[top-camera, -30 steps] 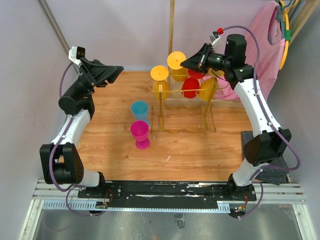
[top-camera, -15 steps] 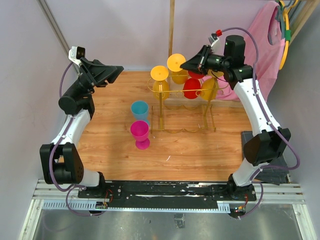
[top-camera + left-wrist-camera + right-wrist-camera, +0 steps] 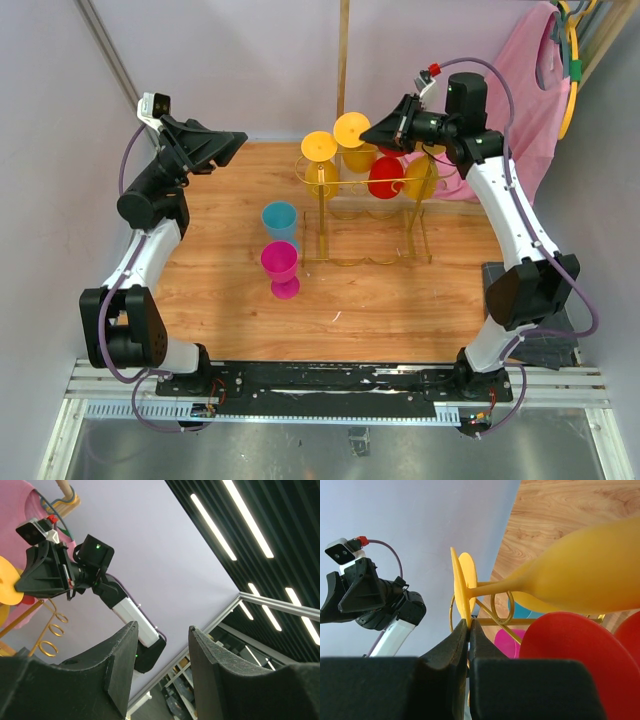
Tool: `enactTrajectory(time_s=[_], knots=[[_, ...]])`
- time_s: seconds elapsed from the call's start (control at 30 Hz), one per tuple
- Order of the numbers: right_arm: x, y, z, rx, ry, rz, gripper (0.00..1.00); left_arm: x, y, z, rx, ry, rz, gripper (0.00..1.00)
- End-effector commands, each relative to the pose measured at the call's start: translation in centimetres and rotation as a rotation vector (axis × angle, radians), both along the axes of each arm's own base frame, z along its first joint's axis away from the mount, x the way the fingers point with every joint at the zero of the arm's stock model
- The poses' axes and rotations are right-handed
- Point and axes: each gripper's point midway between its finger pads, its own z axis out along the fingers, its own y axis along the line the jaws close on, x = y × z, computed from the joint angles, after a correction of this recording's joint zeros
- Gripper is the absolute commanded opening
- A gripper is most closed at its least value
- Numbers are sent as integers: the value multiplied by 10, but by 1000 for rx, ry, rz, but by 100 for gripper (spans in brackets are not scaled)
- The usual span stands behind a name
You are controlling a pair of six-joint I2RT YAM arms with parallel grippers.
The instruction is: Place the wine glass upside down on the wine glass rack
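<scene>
Wooden table (image 3: 220,290). Gold wine glass rack (image 3: 322,225) stands toward far edge, right of centre. Blue cup (image 3: 280,220) and magenta goblet (image 3: 281,268) upright just left of rack, goblet nearer near edge.

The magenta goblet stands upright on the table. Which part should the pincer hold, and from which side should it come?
Probably the bowl of the magenta goblet, taken across its sides, from the robot's left. The blue goblet stands close behind it and the wine glass rack is on its right, crowding those sides. Holding the bowl leaves stem and foot free for the rack.
</scene>
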Motion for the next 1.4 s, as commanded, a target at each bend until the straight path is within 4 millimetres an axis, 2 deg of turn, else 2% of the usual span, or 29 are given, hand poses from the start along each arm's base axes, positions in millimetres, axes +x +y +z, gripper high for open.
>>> enactTrajectory(time_s=[0.0,0.5,0.83,0.9,1.1,1.37], knots=[[-9,5,0,-1,-12,37,1,-9,3,3,-10,-32,-15,50],[-32,8,6,2,-20,57,1,-11,3,4,-10,-34,-12,50],[-48,5,11,1,-29,52,20,-13,3,5,-10,-33,-9,50],[-51,5,10,1,-26,53,27,-13,3,5,-9,-32,-9,50],[-59,2,9,0,-26,52,28,-15,2,6,-8,-36,-7,50],[-75,-4,23,-5,-65,47,29,-16,1,7,12,-41,4,50]])
